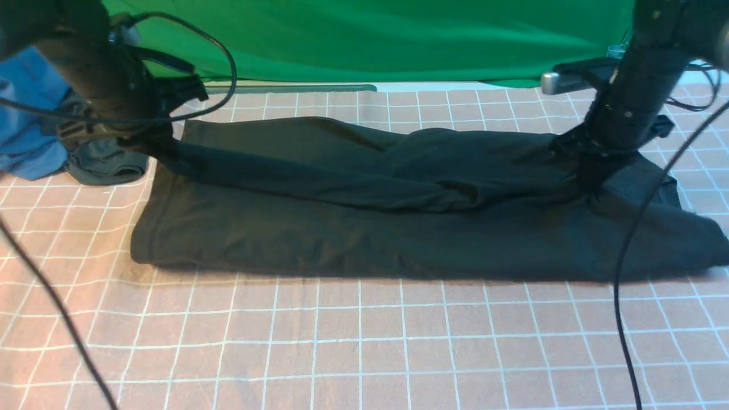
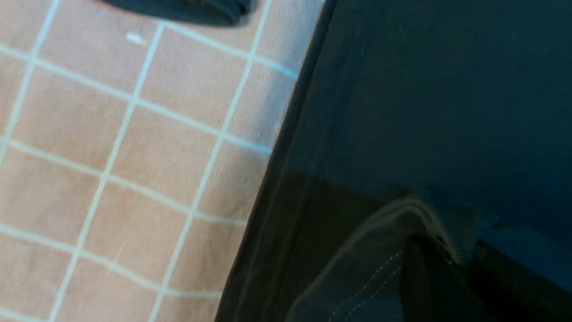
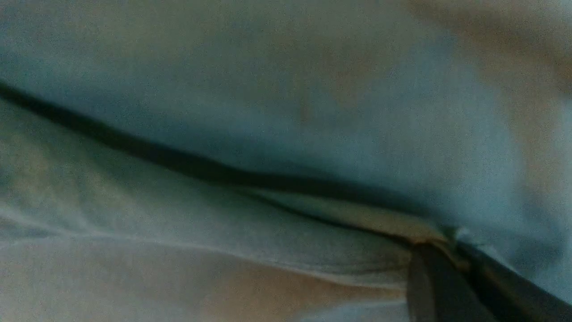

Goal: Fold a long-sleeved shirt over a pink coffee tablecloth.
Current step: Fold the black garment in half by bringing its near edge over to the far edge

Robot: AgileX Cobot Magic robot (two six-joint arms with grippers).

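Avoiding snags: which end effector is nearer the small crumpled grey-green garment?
Left. Left end effector grips the black long-sleeved shirt beside the grey-green garment; right end effector grips its opposite end.

A staged robot lab: green backdrop cloth [image 1: 370,40] behind gridded pink tablecloth [image 1: 364,341], cabled left arm [image 1: 97,74] and right arm [image 1: 638,85] above.

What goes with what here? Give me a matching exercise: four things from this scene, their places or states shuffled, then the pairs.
1. long-sleeved shirt
2. blue garment
3. green backdrop
4. left tool

A. hangs behind the far edge
B. shut on black fabric
C. bunched at the robot's far left
D. lies partly folded across the pink coffee tablecloth

Pairs: 1-D, 2-C, 3-A, 4-B
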